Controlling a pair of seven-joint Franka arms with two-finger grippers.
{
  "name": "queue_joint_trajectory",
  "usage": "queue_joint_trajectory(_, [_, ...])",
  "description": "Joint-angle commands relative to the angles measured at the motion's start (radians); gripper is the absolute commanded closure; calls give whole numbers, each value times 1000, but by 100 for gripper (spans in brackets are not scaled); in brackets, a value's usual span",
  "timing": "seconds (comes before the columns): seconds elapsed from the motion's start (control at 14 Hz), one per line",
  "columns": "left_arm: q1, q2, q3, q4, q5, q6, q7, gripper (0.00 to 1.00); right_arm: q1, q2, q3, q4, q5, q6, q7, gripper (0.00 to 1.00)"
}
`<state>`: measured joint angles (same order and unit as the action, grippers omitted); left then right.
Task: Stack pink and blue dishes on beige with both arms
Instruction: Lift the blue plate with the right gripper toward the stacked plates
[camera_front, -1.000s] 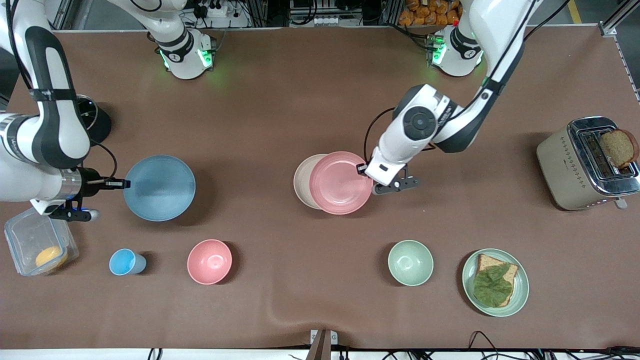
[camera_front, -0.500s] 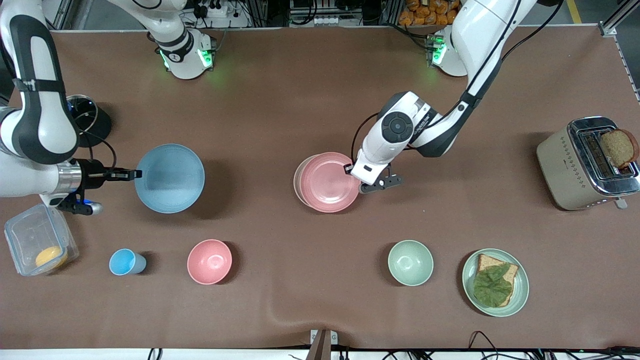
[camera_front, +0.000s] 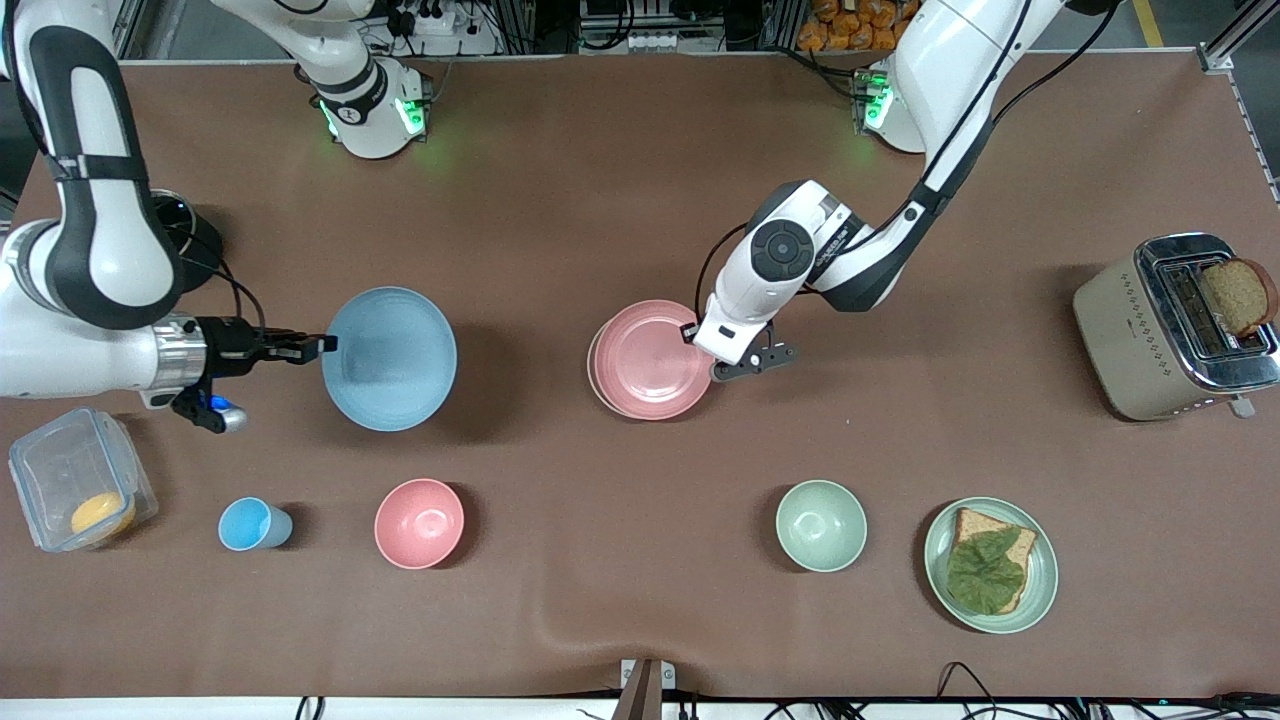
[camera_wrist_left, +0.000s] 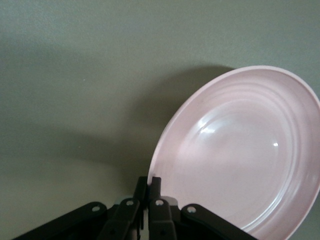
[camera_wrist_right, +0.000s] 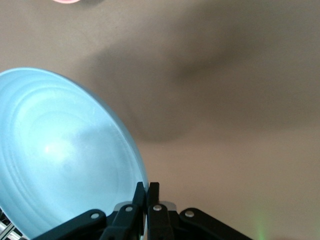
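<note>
The pink plate (camera_front: 650, 358) lies almost squarely over the beige plate (camera_front: 592, 362), of which only a thin cream crescent shows. My left gripper (camera_front: 692, 335) is shut on the pink plate's rim (camera_wrist_left: 156, 170) at the edge toward the left arm's end. The light blue plate (camera_front: 388, 358) hangs above the table toward the right arm's end, its shadow beside it. My right gripper (camera_front: 322, 345) is shut on the blue plate's rim (camera_wrist_right: 142, 175), and the blue plate (camera_wrist_right: 65, 155) fills much of the right wrist view.
A blue cup (camera_front: 252, 524), a deep pink bowl (camera_front: 419, 523), a green bowl (camera_front: 821, 525) and a green plate (camera_front: 940, 590) with bread and lettuce line the side nearer the camera. A clear food box (camera_front: 75, 490) and a toaster (camera_front: 1170, 330) sit at the table's ends.
My left gripper carried the pink plate farther over the beige plate until it nearly covers it. My right gripper moved the blue plate toward the table's middle.
</note>
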<state>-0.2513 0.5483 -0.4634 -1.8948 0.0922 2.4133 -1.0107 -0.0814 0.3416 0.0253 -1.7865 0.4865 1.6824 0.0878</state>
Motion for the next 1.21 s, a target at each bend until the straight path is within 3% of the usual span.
queue_joint_trajectory(0.0, [-13, 4, 5, 0, 32, 17, -35, 100, 8, -90, -4, -134, 40, 83, 10, 100])
queue_joint_trajectory(0.14, [-14, 4, 5, 2, 32, 17, -40, 100, 25, -119, -4, -181, 47, 143, 13, 100])
queue_joint_trajectory(0.43, [-19, 6, 5, 8, 32, 17, -40, 100, 32, -118, -2, -180, 109, 143, 59, 100])
queue_joint_trajectory(0.93, [-22, 6, 5, 10, 32, 17, -40, 100, 242, -113, -4, -174, 147, 280, 341, 100])
queue_joint_trajectory(1.0, [-23, 7, 5, 11, 30, 17, -42, 87, 256, -110, -4, -171, 147, 280, 351, 100])
queue_joint_trajectory(1.14, [-22, 9, 5, 13, 30, 15, -42, 0, 267, -105, 2, -162, 165, 277, 352, 100])
